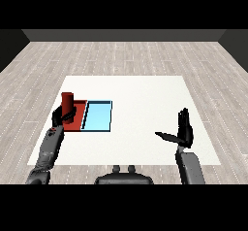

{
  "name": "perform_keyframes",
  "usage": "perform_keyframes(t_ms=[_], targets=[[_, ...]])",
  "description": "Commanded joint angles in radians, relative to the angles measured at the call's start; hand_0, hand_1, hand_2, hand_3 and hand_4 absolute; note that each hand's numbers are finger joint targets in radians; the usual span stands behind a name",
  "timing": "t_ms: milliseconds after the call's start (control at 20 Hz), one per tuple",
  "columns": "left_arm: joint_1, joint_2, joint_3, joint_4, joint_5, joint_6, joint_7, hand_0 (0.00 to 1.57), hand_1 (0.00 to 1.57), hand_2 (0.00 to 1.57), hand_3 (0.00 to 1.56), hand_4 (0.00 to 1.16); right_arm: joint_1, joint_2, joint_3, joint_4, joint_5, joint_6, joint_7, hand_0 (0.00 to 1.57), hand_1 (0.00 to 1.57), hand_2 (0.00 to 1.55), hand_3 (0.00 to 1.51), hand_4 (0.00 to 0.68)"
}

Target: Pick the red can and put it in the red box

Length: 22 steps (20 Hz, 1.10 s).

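The left hand [64, 116] curls round the upright, plain red can [67, 101] over the red tray [77, 122]; at 3 o'clock, the light blue tray [98, 117]. The right hand [183, 131] is spread.

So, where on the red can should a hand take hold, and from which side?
Around the side wall of the red can, near its middle, coming from the left. It stands upright over the red tray, so its round wall suits curled fingers. The left hand already holds it this way.

Red can [67, 100]; red tray [77, 121]; light blue tray [98, 117] with dark rim; white bench [140, 108]; black hands [63, 114] [183, 132]; floor [121, 55] planked in pale grey wood.
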Motion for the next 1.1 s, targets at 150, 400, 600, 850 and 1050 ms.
perform_keyframes(t_ms=[150, 400, 600, 850, 1050], targets=[[-0.14, -0.006, 0.0, 0.41, -0.084, 0.048, 0.043, 1.56, 1.56, 1.45, 1.34, 0.93, -0.079, -0.006, -0.033, 0.094, 0.017, -0.026, 0.029, 0.0, 0.0, 0.0, 0.0, 0.0], [-0.209, -0.053, -0.03, 0.586, -0.144, 0.084, 0.072, 0.58, 0.58, 0.69, 0.62, 0.64, -0.104, -0.002, -0.042, 0.15, 0.039, -0.038, -0.01, 0.0, 0.0, 0.0, 0.0, 0.0], [-0.21, 0.003, 0.035, 0.649, -0.1, 0.04, 0.03, 1.07, 1.07, 1.03, 0.44, 0.54, -0.093, -0.005, -0.044, 0.139, 0.027, -0.021, -0.009, 0.0, 0.0, 0.0, 0.0, 0.0], [-0.29, 0.058, -0.008, 0.72, -0.153, -0.014, 0.159, 0.0, 0.0, 0.0, 0.0, 0.0, -0.094, 0.008, -0.059, 0.165, 0.022, -0.017, -0.067, 0.0, 0.0, 0.0, 0.0, 0.0], [-0.162, 0.073, 0.087, 0.654, -0.061, -0.078, -0.099, 0.0, 0.0, 0.0, 0.0, 0.0, -0.086, 0.002, -0.022, 0.127, 0.04, -0.004, -0.02, 0.0, 0.0, 0.0, 0.0, 0.0]])
